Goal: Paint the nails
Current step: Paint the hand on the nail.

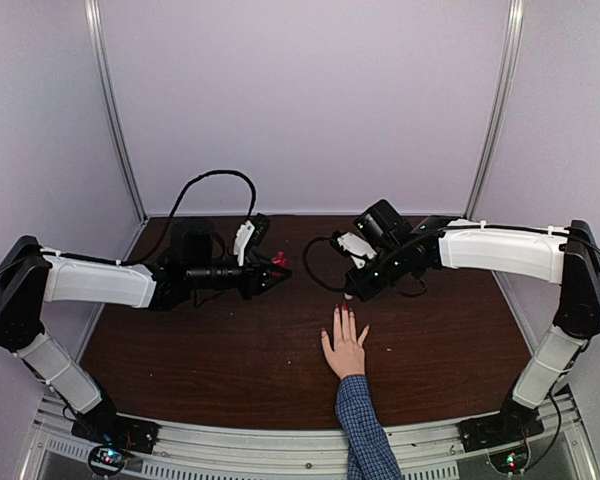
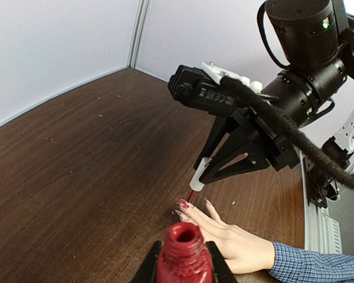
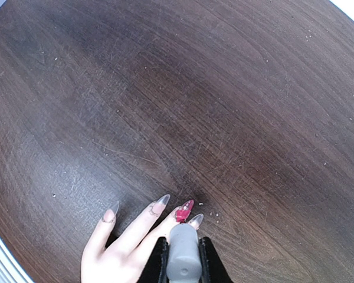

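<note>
A light-skinned hand [image 1: 345,348] with a blue checked sleeve [image 1: 365,430] lies flat on the table, fingers pointing away. One long nail [image 3: 184,210] is coloured red; the neighbouring nails [image 3: 160,204] are clear. It also shows in the left wrist view [image 2: 183,204]. My right gripper [image 3: 183,259] is shut on the white brush cap [image 3: 183,253], and its red brush tip [image 2: 191,196] reaches down to the red nail. My left gripper [image 2: 183,265] is shut on the open red polish bottle [image 2: 183,253], held left of the hand [image 1: 278,262].
Dark wooden table [image 1: 200,340] inside white walls. Black cables [image 1: 215,185] loop over the left arm. Small crumbs lie on the wood near the fingertips [image 3: 212,215].
</note>
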You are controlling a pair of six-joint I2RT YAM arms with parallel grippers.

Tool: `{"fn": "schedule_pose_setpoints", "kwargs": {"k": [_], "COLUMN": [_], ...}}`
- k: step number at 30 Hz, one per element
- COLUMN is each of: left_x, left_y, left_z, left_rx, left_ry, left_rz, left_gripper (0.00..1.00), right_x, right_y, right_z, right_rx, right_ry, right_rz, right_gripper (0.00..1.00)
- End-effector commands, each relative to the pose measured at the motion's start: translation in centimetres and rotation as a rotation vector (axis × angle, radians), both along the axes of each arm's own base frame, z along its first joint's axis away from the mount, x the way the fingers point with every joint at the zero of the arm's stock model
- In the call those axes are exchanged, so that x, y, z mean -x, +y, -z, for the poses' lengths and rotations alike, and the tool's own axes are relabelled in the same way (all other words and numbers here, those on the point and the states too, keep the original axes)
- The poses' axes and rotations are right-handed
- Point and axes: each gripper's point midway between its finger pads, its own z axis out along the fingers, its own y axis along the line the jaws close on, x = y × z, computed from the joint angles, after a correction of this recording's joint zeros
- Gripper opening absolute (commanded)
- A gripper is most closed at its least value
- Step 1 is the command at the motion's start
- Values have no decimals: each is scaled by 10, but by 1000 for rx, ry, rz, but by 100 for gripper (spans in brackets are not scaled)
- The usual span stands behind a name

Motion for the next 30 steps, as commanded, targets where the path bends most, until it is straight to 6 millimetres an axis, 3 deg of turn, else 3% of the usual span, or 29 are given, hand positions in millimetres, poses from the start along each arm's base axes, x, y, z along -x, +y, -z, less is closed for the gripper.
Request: {"fn": "schedule_pose_setpoints", "kwargs": {"k": [1, 30], "left_x": [-3, -2], "left_y": [-1, 1], "left_z": [-14, -13], "left_rx": [45, 44], "left_ry": [-45, -48], "left_rz": [4, 1], "left_gripper": [0, 0], "right_x": [-4, -7], "right_y": [1, 6], "right_z": [1, 4], "right_rx": [-1, -8], "right_ry": [-3, 0], "right_rz": [12, 5], "right_gripper": [0, 0]}}
